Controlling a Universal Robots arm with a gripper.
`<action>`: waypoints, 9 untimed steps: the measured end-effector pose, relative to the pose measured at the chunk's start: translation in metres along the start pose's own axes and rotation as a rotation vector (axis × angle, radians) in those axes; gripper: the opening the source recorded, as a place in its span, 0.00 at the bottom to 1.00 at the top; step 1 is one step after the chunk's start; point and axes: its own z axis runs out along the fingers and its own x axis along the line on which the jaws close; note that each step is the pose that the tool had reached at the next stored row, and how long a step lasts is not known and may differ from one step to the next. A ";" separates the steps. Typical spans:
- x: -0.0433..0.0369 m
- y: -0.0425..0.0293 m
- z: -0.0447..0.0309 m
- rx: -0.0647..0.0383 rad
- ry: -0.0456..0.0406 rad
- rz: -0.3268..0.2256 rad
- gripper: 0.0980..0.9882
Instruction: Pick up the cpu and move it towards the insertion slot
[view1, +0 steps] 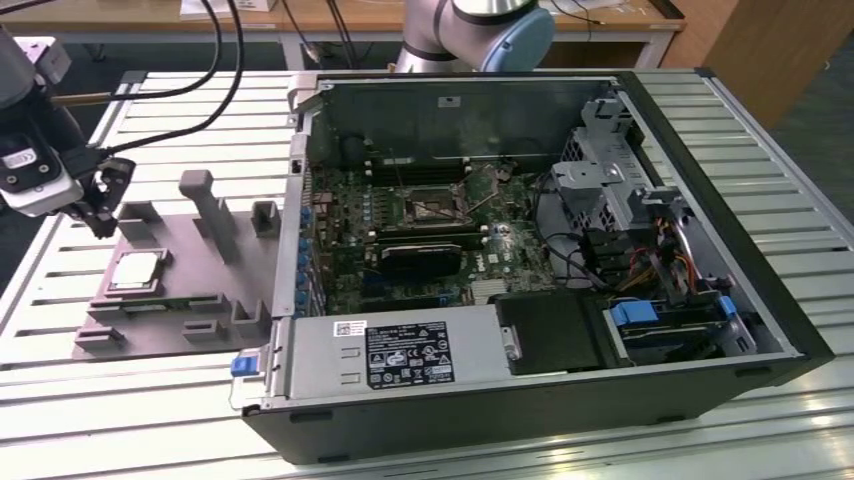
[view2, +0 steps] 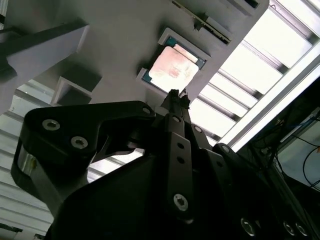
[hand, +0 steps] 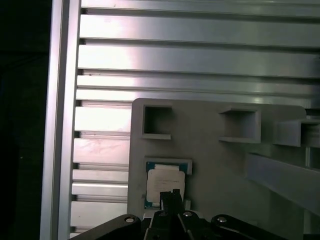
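At the exterior view's far left, your gripper (view1: 103, 222) hung above the slatted table (view1: 67, 400), over the far left corner of the grey fixture plate (view1: 200, 295). In both wrist views the fingertips (view2: 173, 96) (hand: 169, 194) looked pressed together with no gap, and nothing was pinched between them.

Just to the exterior view's right of those tips, and lower, the cpu (view1: 138, 271) lay flat in its shallow recess on the plate, metal top facing up. It was close to the tips but not touching them. In the second wrist view the chip (view2: 172, 70) sat just past the tips. In the first wrist view the tips overlapped one edge of the chip (hand: 164, 180). The chip is square, so you had no long axis to line up with. What counted was that it lay almost directly under the fingers, offset a little toward the case.

Further to the exterior view's right stood the open computer case (view1: 441, 110). The insertion slot (view1: 430, 203), a shiny frame with a dark centre, sat on the board inside it, well apart from both the chip and the gripper. I judged that you had not yet grasped the chip and that the whole carry to the slot remained.
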 end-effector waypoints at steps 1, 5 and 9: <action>0.0000 -0.0007 0.0015 0.000 0.0001 0.000 0.01; 0.0000 -0.0032 0.0070 0.000 0.0000 0.000 0.01; -0.0001 -0.0047 0.0136 0.000 0.0002 0.000 0.01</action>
